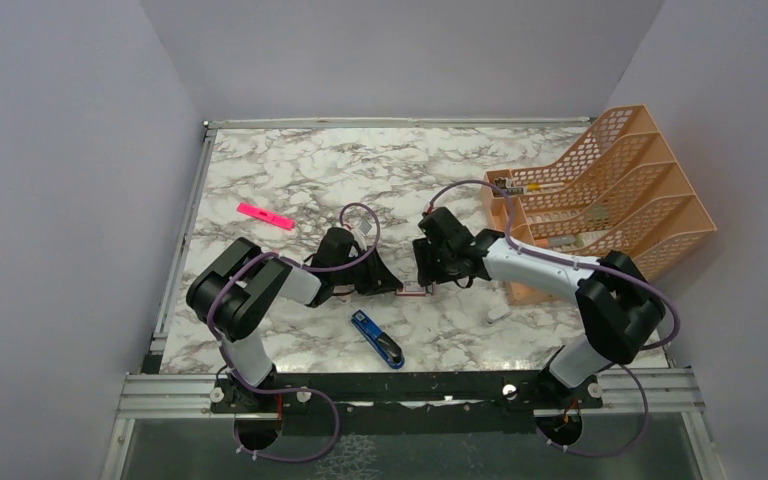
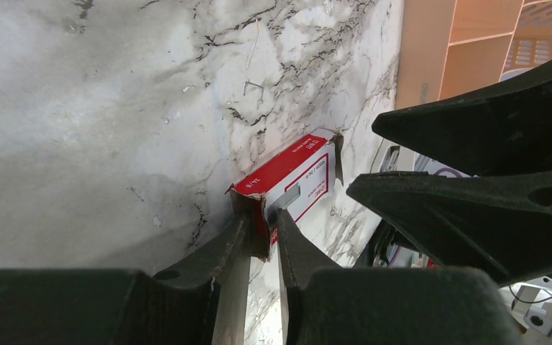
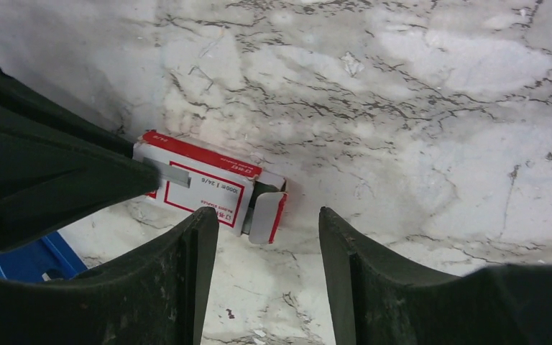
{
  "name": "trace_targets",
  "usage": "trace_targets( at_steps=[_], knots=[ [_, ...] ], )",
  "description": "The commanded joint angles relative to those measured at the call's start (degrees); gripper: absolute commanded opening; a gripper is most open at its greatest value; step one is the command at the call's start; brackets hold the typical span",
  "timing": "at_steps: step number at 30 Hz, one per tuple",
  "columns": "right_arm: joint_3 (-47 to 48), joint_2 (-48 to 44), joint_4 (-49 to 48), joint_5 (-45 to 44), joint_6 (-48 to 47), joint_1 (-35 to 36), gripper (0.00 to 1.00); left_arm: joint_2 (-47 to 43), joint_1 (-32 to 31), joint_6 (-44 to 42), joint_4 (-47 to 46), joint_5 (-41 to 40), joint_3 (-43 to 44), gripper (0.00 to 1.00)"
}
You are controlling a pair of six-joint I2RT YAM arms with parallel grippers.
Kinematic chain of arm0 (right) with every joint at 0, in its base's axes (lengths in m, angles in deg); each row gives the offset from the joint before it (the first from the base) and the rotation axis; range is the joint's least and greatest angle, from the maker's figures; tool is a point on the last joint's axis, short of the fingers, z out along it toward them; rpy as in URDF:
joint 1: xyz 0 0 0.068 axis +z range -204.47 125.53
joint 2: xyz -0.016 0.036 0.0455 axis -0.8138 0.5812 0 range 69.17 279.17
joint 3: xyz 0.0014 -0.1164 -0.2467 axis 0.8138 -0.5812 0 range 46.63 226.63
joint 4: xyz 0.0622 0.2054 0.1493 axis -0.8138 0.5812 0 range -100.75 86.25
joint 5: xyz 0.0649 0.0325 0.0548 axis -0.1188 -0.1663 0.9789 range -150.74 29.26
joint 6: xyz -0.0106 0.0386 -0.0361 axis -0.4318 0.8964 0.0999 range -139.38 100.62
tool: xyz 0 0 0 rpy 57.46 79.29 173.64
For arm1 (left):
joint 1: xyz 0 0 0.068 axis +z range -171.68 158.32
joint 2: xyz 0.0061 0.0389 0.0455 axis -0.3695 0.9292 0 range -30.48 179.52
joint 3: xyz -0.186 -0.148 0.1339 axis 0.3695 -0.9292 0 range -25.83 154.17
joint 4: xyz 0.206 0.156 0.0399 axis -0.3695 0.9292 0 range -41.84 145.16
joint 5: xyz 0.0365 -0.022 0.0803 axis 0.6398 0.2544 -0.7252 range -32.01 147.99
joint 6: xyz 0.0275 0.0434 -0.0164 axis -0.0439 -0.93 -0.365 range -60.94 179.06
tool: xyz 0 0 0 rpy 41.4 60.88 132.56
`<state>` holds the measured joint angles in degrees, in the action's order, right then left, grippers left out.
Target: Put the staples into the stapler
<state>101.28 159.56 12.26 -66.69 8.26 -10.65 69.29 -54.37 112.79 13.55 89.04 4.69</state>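
Clamps staple box [image 2: 291,162] end in left gripper [image 2: 261,228], steadying open flap [image 3: 262,214] toward spread right gripper [image 3: 266,230] for reaching inside.

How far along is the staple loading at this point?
Done: the red-and-white cardboard staple box has its end flap open. In hand: the left gripper clamps one end of the box, and the right gripper holds its open fingers at the flap end. Left: no staples are out yet, and the slim blue stapler lies apart near the table's front edge, not yet opened.
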Motion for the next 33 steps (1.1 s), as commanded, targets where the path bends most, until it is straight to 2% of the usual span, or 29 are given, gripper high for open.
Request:
trace_targets(
  at_steps=[1, 5, 10, 15, 19, 21, 25, 30, 33],
  knots=[
    [2.4, 1.48, 6.04, -5.38, 2.42, 0.31, 0.58, 0.81, 0.08, -0.87, 0.42, 1.39, 0.94, 0.2],
    [2.03, 1.87, 6.19, -4.02, 1.96, 0.4, 0.59, 1.26, 0.09, -0.69, 0.51, 1.43, 1.22, 0.2],
    [1.91, 2.38, 4.43, 0.74, 0.42, 0.4, 0.68, 1.07, 0.09, -0.48, 0.57, 1.71, 1.35, 0.2],
    [1.78, 3.3, 4.46, 0.37, 0.74, 0.4, 0.68, 0.87, 0.08, -0.39, 0.6, 1.89, 1.49, 0.2],
    [2.08, 3.9, 6.67, -2.69, 1.91, 0.4, 0.62, 0.82, 0.08, -0.42, 0.68, 2.0, 1.64, 0.2],
    [2.39, 4.08, 7.44, -3.58, 2.31, 0.4, 0.55, 0.87, 0.08, -0.53, 0.76, 1.95, 1.72, 0.18],
    [2.22, 3.9, 7.97, -3.97, 2.96, 0.4, 0.44, 1.12, 0.08, -0.8, 0.77, 2.07, 1.94, 0.14],
    [1.73, 2.95, 7.89, -3.98, 3.55, 0.4, 0.39, 1.22, 0.1, -0.95, 0.86, 2.24, 2.34, 0.14],
    [1.19, 2.66, 7.23, -3.8, 3.48, 0.4, 0.3, 1.22, 0.09, -1.07, 0.86, 2.48, 2.49, 0.13]
  ],
)
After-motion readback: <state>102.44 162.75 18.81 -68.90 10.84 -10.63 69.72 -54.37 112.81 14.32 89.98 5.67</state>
